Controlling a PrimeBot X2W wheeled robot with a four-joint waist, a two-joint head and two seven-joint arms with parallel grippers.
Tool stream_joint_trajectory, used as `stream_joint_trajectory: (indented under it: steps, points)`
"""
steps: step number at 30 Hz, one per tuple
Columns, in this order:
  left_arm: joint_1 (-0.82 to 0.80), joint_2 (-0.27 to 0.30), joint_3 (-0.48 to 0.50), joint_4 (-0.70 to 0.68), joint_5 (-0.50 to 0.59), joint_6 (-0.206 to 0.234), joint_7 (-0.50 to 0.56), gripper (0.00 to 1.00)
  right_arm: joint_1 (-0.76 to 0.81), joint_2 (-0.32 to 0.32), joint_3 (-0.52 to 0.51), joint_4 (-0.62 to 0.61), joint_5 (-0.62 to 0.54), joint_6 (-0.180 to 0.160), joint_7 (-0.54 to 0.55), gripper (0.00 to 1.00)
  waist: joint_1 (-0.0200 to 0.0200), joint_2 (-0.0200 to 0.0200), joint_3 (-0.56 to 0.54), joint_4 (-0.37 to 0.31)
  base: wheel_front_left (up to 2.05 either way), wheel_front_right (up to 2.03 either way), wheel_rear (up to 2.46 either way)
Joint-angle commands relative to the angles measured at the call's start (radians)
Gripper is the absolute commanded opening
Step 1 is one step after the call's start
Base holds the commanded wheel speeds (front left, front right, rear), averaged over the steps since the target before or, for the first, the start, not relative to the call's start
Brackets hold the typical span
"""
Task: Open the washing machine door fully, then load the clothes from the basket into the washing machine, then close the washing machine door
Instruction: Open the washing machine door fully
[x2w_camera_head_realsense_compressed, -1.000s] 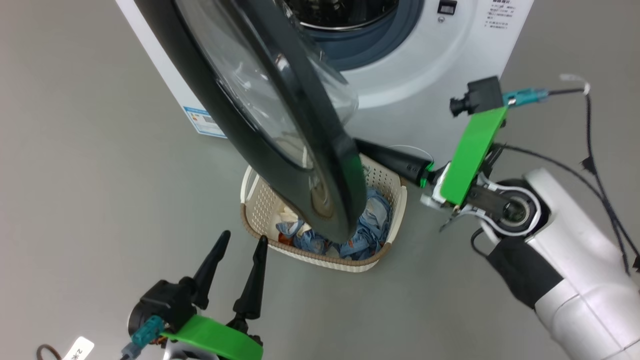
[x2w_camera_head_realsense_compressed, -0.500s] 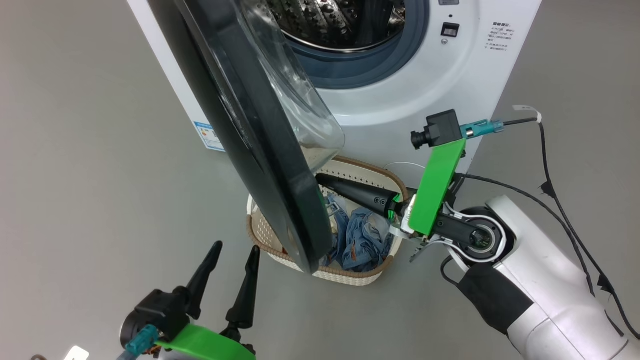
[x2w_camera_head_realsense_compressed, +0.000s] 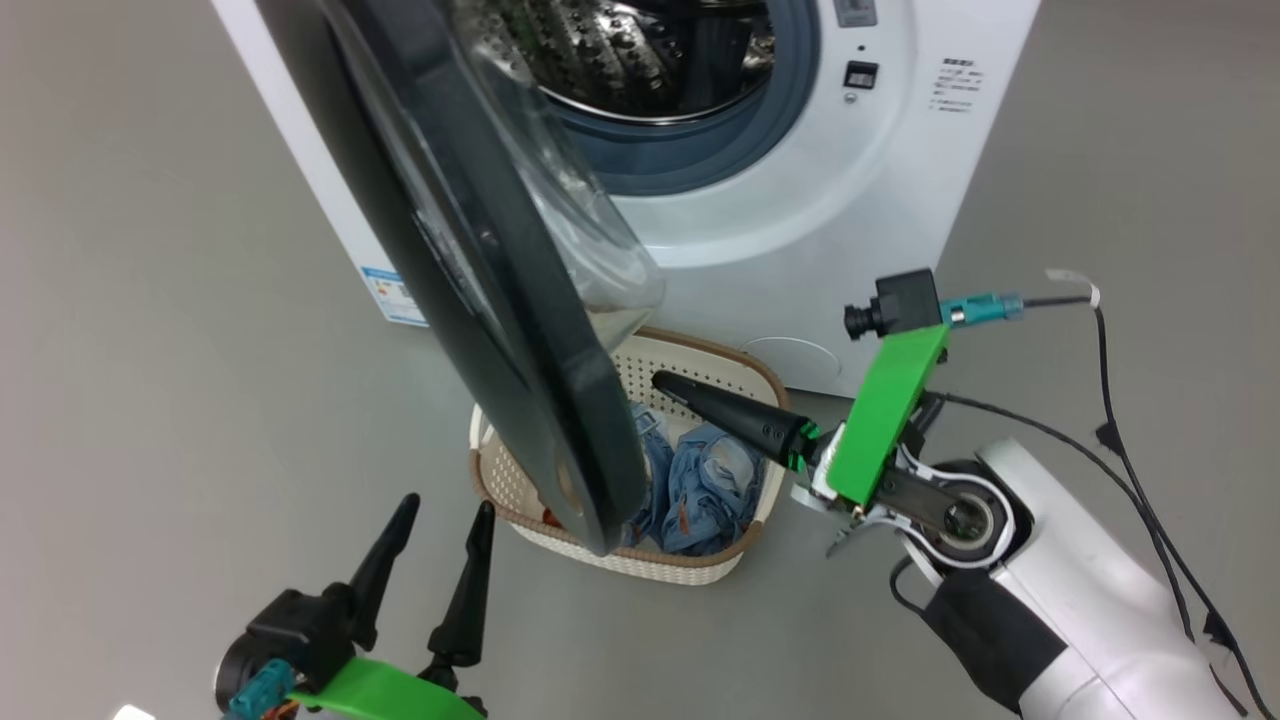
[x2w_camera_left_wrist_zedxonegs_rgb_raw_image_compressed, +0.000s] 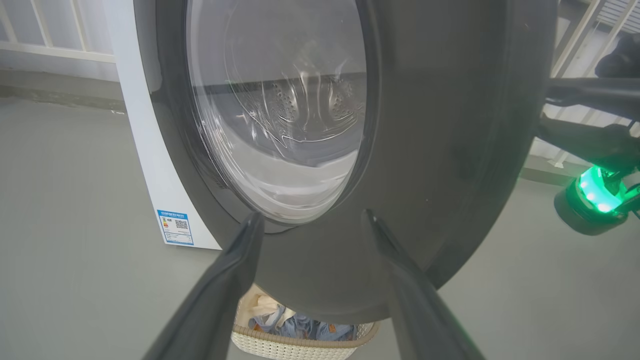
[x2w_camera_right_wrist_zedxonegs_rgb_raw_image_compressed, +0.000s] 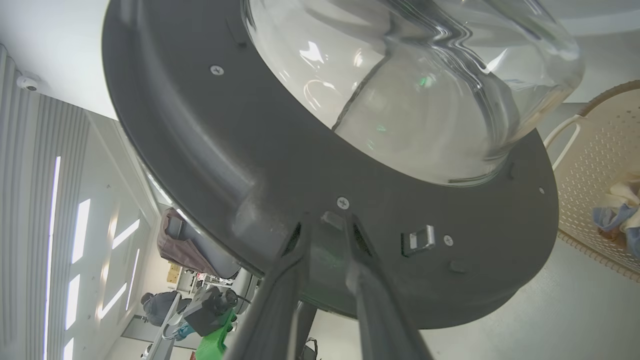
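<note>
washer (x2w_camera_head_realsense_compressed: 850, 230): white front-loader on a grey floor; steel drum (x2w_camera_head_realsense_compressed: 640, 60) laid open to the head view.
door (x2w_camera_head_realsense_compressed: 520, 330): stood partly open, hung over the basket. Outer black face and window shown by the left wrist view. Inner face, bulged glass bowl, screws and latch (x2w_camera_right_wrist_zedxonegs_rgb_raw_image_compressed: 420, 241) shown by the right wrist view.
basket (x2w_camera_head_realsense_compressed: 640, 560): set on the floor just before the washer. Left part blocked by the door edge in the head view; only a low strip seen under the door from the left wrist.
clothes (x2w_camera_head_realsense_compressed: 700, 480): blue pieces heaped in the basket; cream piece (x2w_camera_left_wrist_zedxonegs_rgb_raw_image_compressed: 260, 306) picked up by the left wrist view.
right gripper (x2w_camera_head_realsense_compressed: 657, 380): held over the basket, tips up at the door's inner face by a screw. Fingers nearly together, thin gap; a grip on anything cannot be told.
left gripper (x2w_camera_head_realsense_compressed: 448, 505): spread wide, nothing held, pointed at the door's outer face, near it, not touching.
label (x2w_camera_left_wrist_zedxonegs_rgb_raw_image_compressed: 175, 227): blue, on the washer's lower corner.
cables (x2w_camera_head_realsense_compressed: 1106, 436): black, trailed off the right wrist.
</note>
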Motion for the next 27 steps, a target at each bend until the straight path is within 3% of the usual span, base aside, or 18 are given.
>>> stream_joint_trajectory:
  steps: [1,27]
  points:
    - [-0.006,0.024,0.042,-0.016,0.009,-0.002,-0.006,1.0,0.023,0.004,0.0,-0.023,-0.012,0.003,-0.018,1.0,0.0,0.0,-0.014,-0.024,0.0,0.0,0.0]
    - [0.039,0.06,0.127,-0.029,0.011,-0.002,-0.006,1.0,0.348,-0.217,-0.019,-0.061,-0.092,0.003,-0.32,1.0,0.0,0.0,-0.046,-0.191,0.0,0.0,0.0]
